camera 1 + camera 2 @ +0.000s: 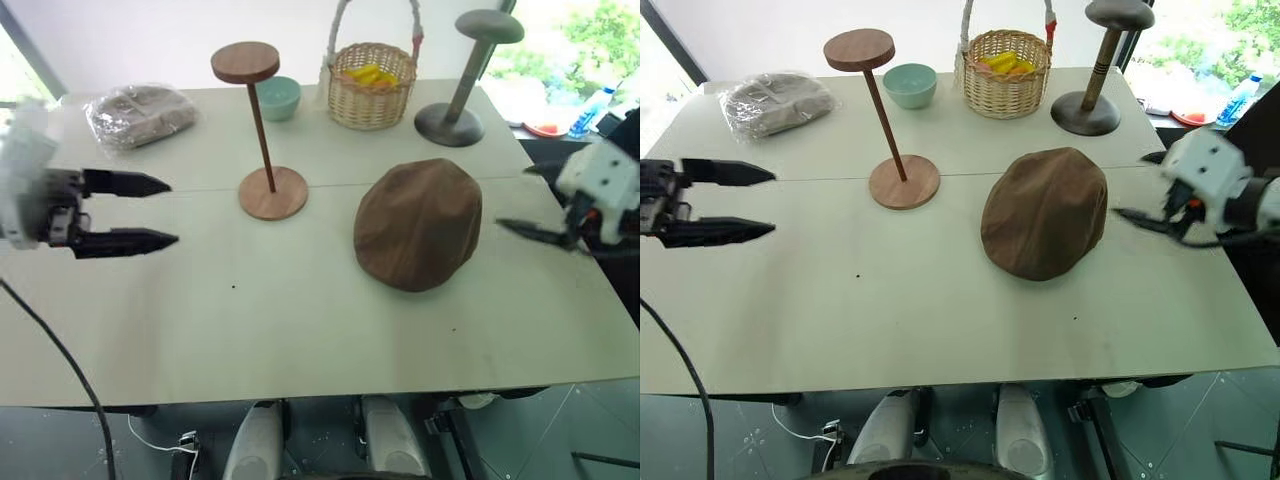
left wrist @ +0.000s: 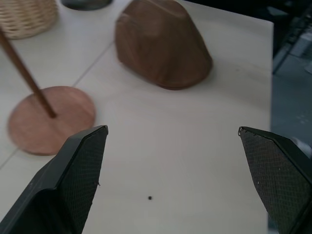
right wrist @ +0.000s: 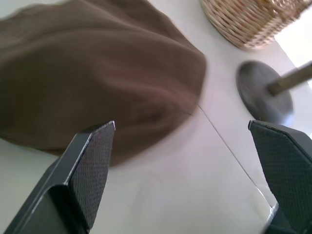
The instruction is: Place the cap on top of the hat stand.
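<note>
Cap (image 1: 418,224) flat on counter (image 1: 300,330), right of centre, just right of hat stand (image 1: 262,130) and near of wicker basket (image 1: 372,84). Left gripper (image 1: 170,212) at left edge, jaws spread wide, empty. Right gripper (image 1: 1130,190) just right of cap, jaws released, not touching.

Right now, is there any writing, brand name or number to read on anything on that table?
None can be read.
The cap, hat stand, wicker basket and green bowl are plain.
The plastic bag shows no legible print.
The bottle beyond the table is too small to read.
</note>
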Robot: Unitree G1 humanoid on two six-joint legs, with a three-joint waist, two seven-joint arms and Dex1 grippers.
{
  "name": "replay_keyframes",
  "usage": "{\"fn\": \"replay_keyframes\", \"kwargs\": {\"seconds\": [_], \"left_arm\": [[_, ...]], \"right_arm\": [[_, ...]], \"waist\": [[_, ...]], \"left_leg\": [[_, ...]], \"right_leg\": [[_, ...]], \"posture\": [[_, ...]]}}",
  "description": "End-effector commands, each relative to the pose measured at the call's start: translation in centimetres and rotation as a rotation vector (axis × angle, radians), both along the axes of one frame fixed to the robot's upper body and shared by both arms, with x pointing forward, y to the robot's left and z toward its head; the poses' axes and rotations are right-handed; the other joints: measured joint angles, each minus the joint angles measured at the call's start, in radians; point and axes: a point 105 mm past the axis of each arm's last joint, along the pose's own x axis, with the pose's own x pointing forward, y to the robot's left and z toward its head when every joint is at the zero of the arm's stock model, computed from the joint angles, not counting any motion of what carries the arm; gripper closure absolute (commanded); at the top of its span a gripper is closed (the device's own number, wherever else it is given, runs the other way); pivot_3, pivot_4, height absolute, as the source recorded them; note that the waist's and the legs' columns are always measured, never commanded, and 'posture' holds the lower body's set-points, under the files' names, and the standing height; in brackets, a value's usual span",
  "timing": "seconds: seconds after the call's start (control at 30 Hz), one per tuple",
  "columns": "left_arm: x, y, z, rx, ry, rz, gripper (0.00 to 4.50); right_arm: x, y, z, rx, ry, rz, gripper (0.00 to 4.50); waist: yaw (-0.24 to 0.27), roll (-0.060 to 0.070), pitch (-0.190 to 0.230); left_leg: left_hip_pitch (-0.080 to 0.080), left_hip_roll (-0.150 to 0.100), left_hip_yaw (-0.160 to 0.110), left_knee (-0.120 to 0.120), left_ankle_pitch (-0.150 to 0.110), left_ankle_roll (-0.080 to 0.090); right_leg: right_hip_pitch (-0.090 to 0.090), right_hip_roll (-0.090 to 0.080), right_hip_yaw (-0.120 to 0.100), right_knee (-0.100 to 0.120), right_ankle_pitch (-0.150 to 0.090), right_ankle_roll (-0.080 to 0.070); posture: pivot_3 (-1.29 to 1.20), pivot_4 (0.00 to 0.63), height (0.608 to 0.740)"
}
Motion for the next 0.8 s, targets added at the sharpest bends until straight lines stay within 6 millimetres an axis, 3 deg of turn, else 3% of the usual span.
{"fn": "replay_keyframes", "kwargs": {"seconds": [0.03, 0.23, 0.43, 0.67, 0.8], "left_arm": [[-0.3, -1.6, -0.1, 0.034, 0.014, -0.117, 0.01], [1.0, -3.7, -1.3, 0.041, 0.046, -0.232, 0.01], [1.7, -5.1, -1.9, 0.034, 0.054, -0.291, 0.01], [2.2, -6.0, -1.4, 0.013, 0.054, -0.316, 0.01], [2.3, -6.2, -1.4, 0.018, 0.049, -0.323, 0.01]], "right_arm": [[-2.2, 3.7, 0.4, -0.059, -0.076, 0.063, 0.0], [-5.2, 7.2, -4.5, -0.156, -0.082, 0.081, 0.0], [-6.3, 8.0, -8.3, -0.281, -0.12, 0.078, 0.0], [-5.0, 7.5, -13.1, -0.402, -0.166, 0.011, 0.0], [-3.0, 7.6, -14.3, -0.438, -0.265, -0.05, 0.0]], "waist": [[0.003, 0.0, 0.0], [0.01, -0.003, -0.002], [0.006, -0.008, -0.003], [0.006, -0.009, -0.004], [-0.001, -0.013, -0.006]], "left_leg": [[0.0, 0.0, 0.0, 0.0, 0.0, 0.0], [-0.004, 0.0, -0.001, 0.009, 0.0, 0.0], [-0.008, 0.0, -0.002, 0.015, 0.0, 0.0], [-0.008, 0.0, -0.005, 0.014, 0.0, 0.0], [-0.007, 0.001, -0.006, 0.014, 0.0, 0.0]], "right_leg": [[0.0, 0.0, 0.0, 0.0, 0.0, -0.001], [0.002, 0.001, 0.0, 0.0, -0.002, -0.004], [0.002, 0.001, 0.0, -0.001, -0.002, -0.005], [0.002, 0.003, 0.0, -0.001, -0.001, -0.005], [0.002, 0.004, 0.0, -0.001, -0.001, -0.005]], "posture": [[0.0, 0.15, 0.74], [0.0, 0.15, 0.74], [0.0, 0.15, 0.74], [0.0, 0.15, 0.74], [0.0, 0.15, 0.74]]}}
